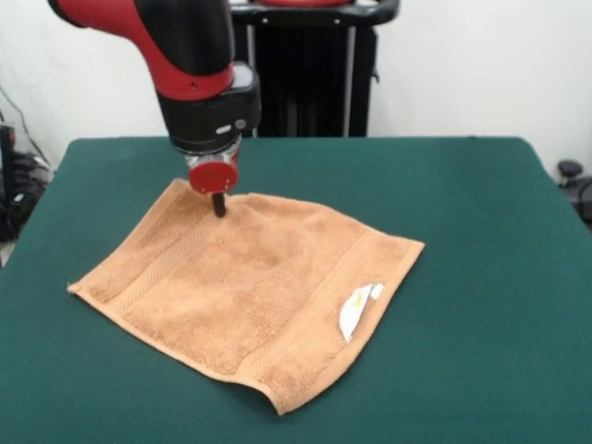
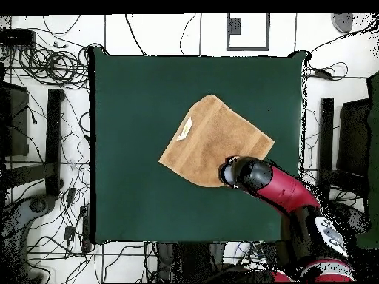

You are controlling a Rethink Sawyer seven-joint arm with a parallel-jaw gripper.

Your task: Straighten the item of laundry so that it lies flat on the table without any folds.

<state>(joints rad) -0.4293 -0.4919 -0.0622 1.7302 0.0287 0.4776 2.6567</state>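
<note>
The orange-tan towel point(image 1: 250, 287) lies spread out on the dark green table point(image 1: 472, 231), turned like a diamond, with a white label point(image 1: 356, 308) at its right border. Its near corner is slightly lifted. My gripper point(image 1: 219, 205) comes straight down onto the towel's far edge, near the far left corner. Its dark tips are together, and the cloth puckers a little around them. In the overhead view the towel point(image 2: 211, 137) sits right of the table's centre, and the arm's head point(image 2: 240, 174) covers the towel's lower right edge and hides the gripper.
The table point(image 2: 133, 111) has wide bare felt on all sides of the towel. The robot's black pedestal point(image 1: 305, 74) stands behind the far edge. Cables and stands point(image 2: 52, 140) lie on the floor around the table.
</note>
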